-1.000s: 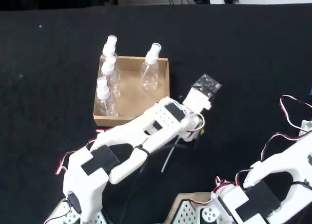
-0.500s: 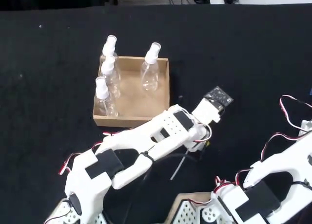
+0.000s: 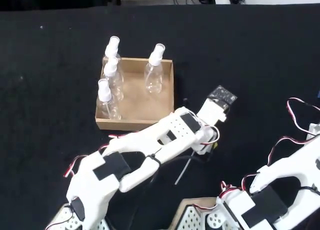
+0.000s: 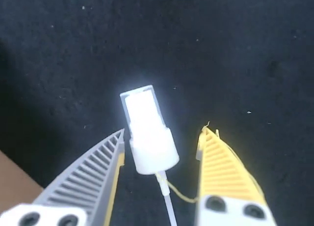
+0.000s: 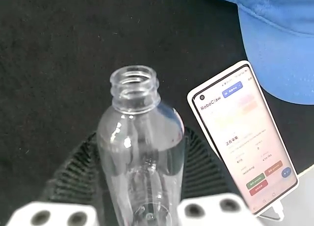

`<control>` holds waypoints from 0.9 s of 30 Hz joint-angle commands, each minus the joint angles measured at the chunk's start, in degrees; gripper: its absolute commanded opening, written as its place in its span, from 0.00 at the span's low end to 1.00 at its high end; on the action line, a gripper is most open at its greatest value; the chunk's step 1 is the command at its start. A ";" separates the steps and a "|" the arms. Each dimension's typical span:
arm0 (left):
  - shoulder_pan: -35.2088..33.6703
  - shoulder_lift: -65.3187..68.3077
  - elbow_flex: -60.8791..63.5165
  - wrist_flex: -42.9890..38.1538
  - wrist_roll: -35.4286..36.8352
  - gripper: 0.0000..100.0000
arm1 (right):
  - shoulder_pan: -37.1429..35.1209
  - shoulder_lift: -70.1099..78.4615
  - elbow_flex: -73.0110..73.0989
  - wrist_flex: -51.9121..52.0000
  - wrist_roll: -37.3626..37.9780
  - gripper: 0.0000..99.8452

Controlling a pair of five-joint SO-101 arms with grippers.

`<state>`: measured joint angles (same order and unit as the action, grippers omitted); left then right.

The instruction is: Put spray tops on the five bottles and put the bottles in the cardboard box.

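— How do the left gripper (image 4: pixel 163 133) fingers stand?
— Spread apart, one on each side of a white spray top (image 4: pixel 147 132). The yellow finger is clear of it, and its thin tube (image 4: pixel 167 206) runs back between them over the black table (image 4: pixel 221 49)

— And the right gripper (image 5: pixel 142 137)?
— Clamped on a clear uncapped bottle (image 5: pixel 137 103), with a phone (image 5: pixel 243 137) just beside it, right of centre

— The cardboard box (image 3: pixel 135 110)?
— Upper left of centre in the high view, with four capped bottles (image 3: pixel 153 72) standing in it
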<state>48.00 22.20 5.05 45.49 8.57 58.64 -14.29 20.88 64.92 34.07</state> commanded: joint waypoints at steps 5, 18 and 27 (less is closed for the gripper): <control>1.27 2.73 -4.44 -0.35 0.35 0.20 | 0.53 -3.38 -0.48 -0.79 0.53 0.01; 2.51 -1.32 -7.25 6.24 0.18 0.03 | 0.44 -3.65 -1.36 -0.70 0.18 0.01; 2.68 -14.77 -5.76 14.51 -7.56 0.03 | -0.97 -3.65 -9.45 6.86 -7.21 0.01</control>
<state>50.29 16.48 -1.10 59.03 2.95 58.64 -14.29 17.10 69.32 30.20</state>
